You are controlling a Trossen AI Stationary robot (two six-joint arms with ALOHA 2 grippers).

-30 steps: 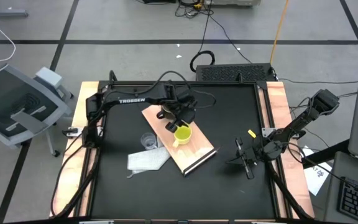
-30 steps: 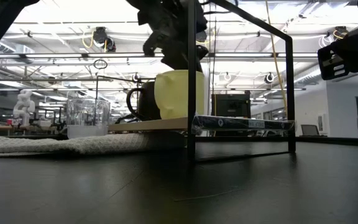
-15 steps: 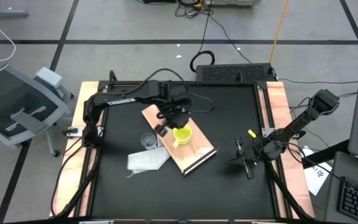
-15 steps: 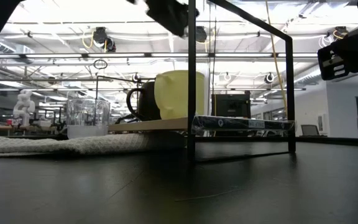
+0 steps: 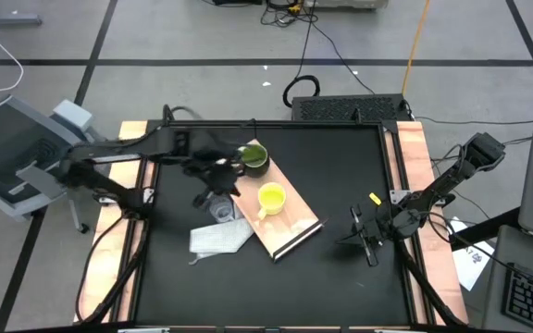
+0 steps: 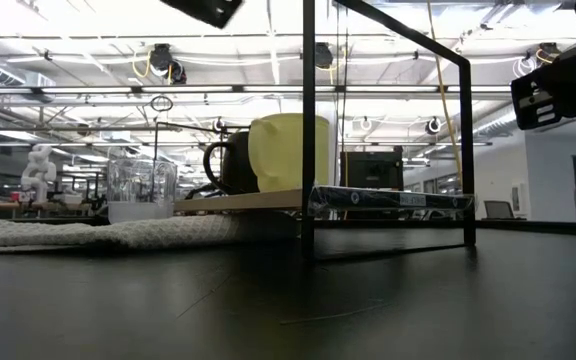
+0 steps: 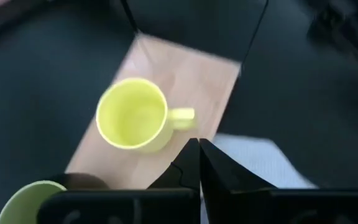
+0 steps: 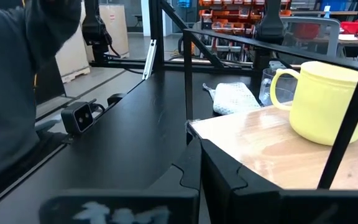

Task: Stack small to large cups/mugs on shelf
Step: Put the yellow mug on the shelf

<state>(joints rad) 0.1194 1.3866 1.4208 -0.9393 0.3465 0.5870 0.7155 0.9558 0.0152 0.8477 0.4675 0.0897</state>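
Hovering with its two dark fingers pressed together and holding nothing, the left hand [image 5: 213,178] hangs above the clear cup [image 5: 220,211].
Just beyond it, a smooth yellow mug [image 5: 270,199] and an olive mug [image 5: 253,157] stand on the flat pale-wood shelf [image 5: 290,227]; the right hand [image 5: 363,231], closed, hovers well apart above the matte black surface [image 5: 340,277].

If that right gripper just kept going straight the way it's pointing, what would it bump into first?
Most likely the shelf: in the right wrist view the right gripper, fingers shut, points at the board's near corner, with the yellow mug standing farther along on it. Depth is hard to judge, so it might pass just beside the edge.
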